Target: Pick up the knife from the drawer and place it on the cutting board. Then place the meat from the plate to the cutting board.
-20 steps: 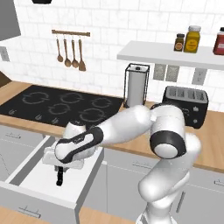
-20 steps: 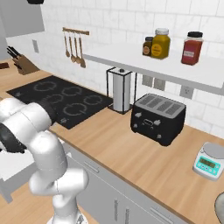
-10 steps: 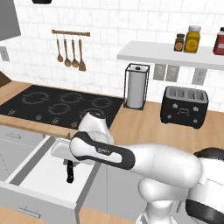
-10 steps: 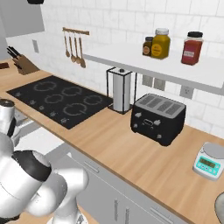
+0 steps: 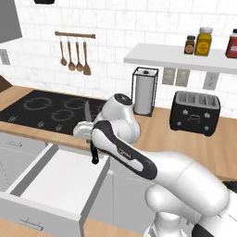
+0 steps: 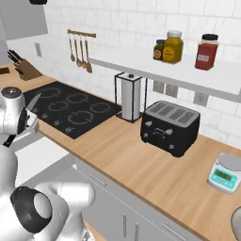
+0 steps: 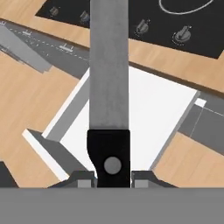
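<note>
My gripper (image 5: 89, 134) is shut on the knife (image 5: 87, 112), holding it by the black handle (image 7: 108, 153). The long grey blade (image 7: 108, 65) points up and away over the counter edge. The knife hangs above the open drawer (image 5: 55, 178), whose white inside (image 7: 144, 113) lies below it. In the right base view the blade (image 6: 34, 100) sticks out beside my arm. A dark reddish-brown sliver at the far left, likely the cutting board (image 6: 3, 70), lies beside the knife block. The meat and the plate are out of view.
A black cooktop (image 5: 51, 109) lies behind the drawer. A paper towel holder (image 5: 143, 90), a black toaster (image 5: 194, 111) and a kitchen scale (image 6: 225, 172) stand to the right. The knife block (image 6: 23, 69) is at far left. Jars sit on the shelf (image 5: 176, 58).
The knife has come up out of the drawer with my gripper shut on it. The blade now stands above the counter edge. My arm has swung round.
</note>
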